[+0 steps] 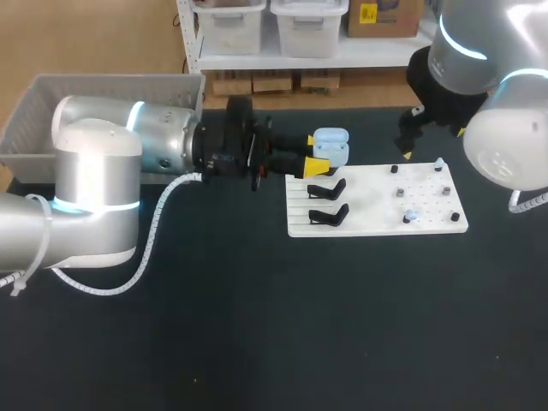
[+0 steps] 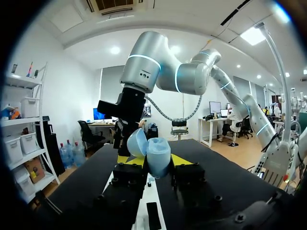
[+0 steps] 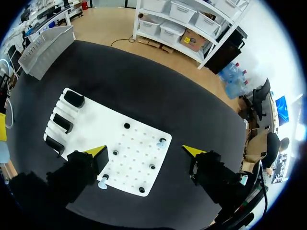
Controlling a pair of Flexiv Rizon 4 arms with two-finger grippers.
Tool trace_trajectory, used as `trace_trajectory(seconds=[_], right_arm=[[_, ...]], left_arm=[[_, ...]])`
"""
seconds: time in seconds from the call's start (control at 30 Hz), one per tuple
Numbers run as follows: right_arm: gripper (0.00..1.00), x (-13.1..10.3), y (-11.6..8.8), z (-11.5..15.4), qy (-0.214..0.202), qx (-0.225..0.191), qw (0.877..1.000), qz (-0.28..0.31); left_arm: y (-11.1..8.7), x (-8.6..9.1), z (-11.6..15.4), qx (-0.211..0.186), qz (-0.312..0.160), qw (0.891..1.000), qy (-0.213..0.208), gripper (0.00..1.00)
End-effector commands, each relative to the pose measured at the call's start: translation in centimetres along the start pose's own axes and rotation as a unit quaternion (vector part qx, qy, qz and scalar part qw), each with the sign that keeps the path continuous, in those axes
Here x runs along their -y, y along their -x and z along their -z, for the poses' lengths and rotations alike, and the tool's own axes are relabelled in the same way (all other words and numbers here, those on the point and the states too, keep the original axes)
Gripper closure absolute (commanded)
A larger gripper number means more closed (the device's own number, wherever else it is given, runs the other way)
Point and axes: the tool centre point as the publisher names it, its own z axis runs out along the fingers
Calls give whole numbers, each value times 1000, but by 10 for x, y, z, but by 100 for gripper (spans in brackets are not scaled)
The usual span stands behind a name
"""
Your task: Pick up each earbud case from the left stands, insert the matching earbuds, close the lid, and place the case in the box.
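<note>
**A robot lab**

Two silver arms, the left arm [image 1: 94, 171] and right arm [image 1: 505, 128], hang over a black table [image 1: 257, 342]. On it lies a white pegboard [image 1: 377, 224] (drilled in neat rows) with black stands [image 1: 328, 215]; a grey box [image 1: 111, 81] sits at the edge.

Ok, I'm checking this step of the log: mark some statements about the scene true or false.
1. The left gripper is shut on the light blue case. True.
2. The case's lid is closed. False: the lid stands open.
3. The right gripper holds an earbud. False: it is open and empty, above the white board.
4. Two light blue earbuds sit on the board's pegs. True.
</note>
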Motion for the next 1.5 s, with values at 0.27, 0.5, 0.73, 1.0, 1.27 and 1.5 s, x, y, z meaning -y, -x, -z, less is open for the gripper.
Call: trace_trajectory(seconds=[0.27, 0.5, 0.73, 1.0, 1.27, 1.5], right_arm=[[0, 0, -2, 1, -2, 2, 1000, -1], [0, 8, -1, -10, -24, -10, 1000, -6], [0, 14, -4, -27, -56, -29, 998, -16], [0, 20, -4, -41, -71, -50, 996, -34], [55, 24, -2, -50, -72, -64, 994, -45], [58, 22, -7, -58, -74, -73, 994, -44]], left_arm=[[-1, 2, 0, 2, -2, 1000, 3, 100], [-1, 2, 0, 2, -2, 1000, 3, 100], [-1, 2, 0, 2, -2, 1000, 3, 100], [-1, 2, 0, 2, -2, 1000, 3, 100], [-1, 2, 0, 2, -2, 1000, 3, 100], [-1, 2, 0, 2, -2, 1000, 3, 100]])
